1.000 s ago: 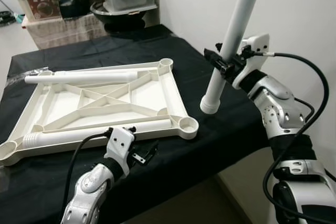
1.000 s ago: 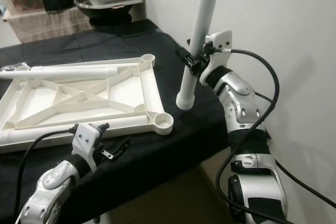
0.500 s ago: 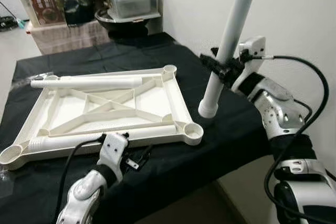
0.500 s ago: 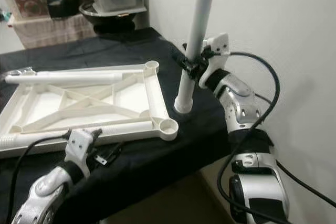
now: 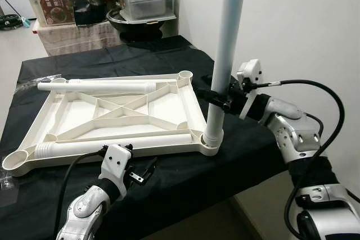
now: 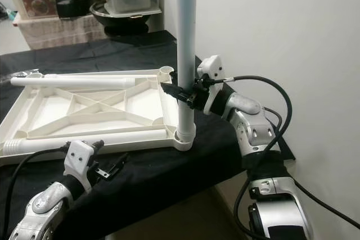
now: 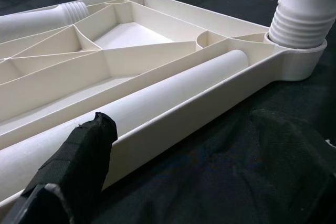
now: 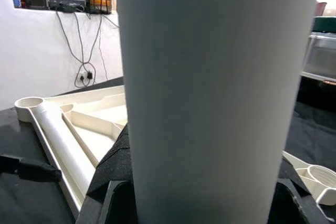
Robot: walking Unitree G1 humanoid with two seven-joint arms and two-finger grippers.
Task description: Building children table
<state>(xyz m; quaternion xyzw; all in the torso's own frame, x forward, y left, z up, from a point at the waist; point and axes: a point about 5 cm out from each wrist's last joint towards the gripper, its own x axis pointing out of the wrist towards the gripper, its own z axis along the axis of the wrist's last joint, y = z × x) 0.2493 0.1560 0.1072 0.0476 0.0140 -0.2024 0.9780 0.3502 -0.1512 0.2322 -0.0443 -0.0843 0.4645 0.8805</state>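
Observation:
A white tabletop [image 5: 79,113] lies upside down on the black-clothed table. My right gripper [image 5: 216,95] is shut on a white leg [image 5: 228,43] that stands upright. The leg's ribbed end [image 7: 302,22] sits in the near right corner socket [image 5: 212,139]. Three more legs lie inside the tabletop, two along the far side [image 5: 95,86] and one along the near side [image 5: 112,144]. My left gripper [image 5: 142,171] rests open over the black cloth just in front of the tabletop's near rim, holding nothing. One of its fingers [image 7: 73,156] shows beside the near leg [image 7: 173,87].
A white wall [image 5: 292,21] stands close on the right. Behind the table are an orange-lidded storage box [image 5: 48,4], a clear container [image 5: 147,1] and a black bowl [image 5: 140,23]. The table's front edge [image 5: 185,195] lies on the near side of my left gripper.
My right gripper carried the leg left and down from a tilt beside the tabletop to upright in the near right corner socket. The left gripper stays near the front rim.

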